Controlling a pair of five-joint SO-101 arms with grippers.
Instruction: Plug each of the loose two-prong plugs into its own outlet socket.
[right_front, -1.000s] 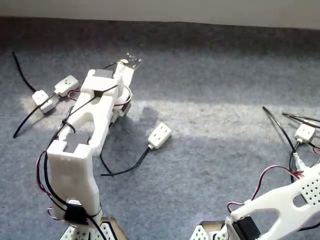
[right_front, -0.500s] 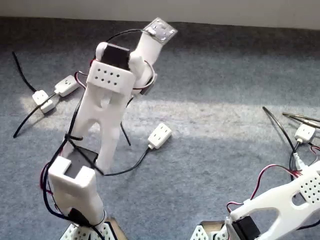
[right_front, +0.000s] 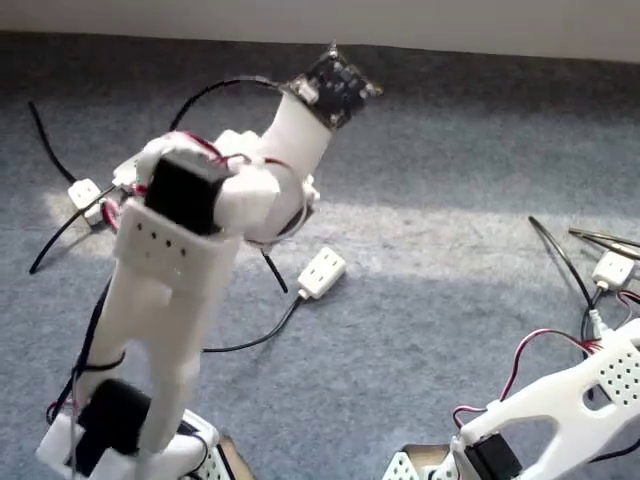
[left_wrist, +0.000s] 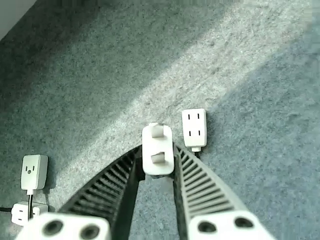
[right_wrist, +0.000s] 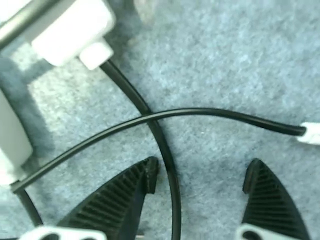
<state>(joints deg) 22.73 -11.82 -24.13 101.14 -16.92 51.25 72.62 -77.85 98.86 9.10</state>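
Clamped tight between the ribbed fingers of the left gripper: a white two-prong plug, prongs outward, held up over the grey carpet. Flat on the carpet just past it, a white outlet socket with a black cord trailing off toward the arm's base. Farther off, near the carpet's left side, a second socket and a third close together, each on its own cord. Along the back, a pale strip of wall, with a band of sunlight across the middle of the carpet.

At the far right, low over the carpet, the right gripper, fingers spread wide and holding nothing, above two crossed black cords. Close by, a white socket block.

Lifted within the past second: the left arm, stretched low over the carpet before, then reared high with its wrist tipped toward the back wall. Unmoved: the middle socket. Shifted slightly: the right arm.
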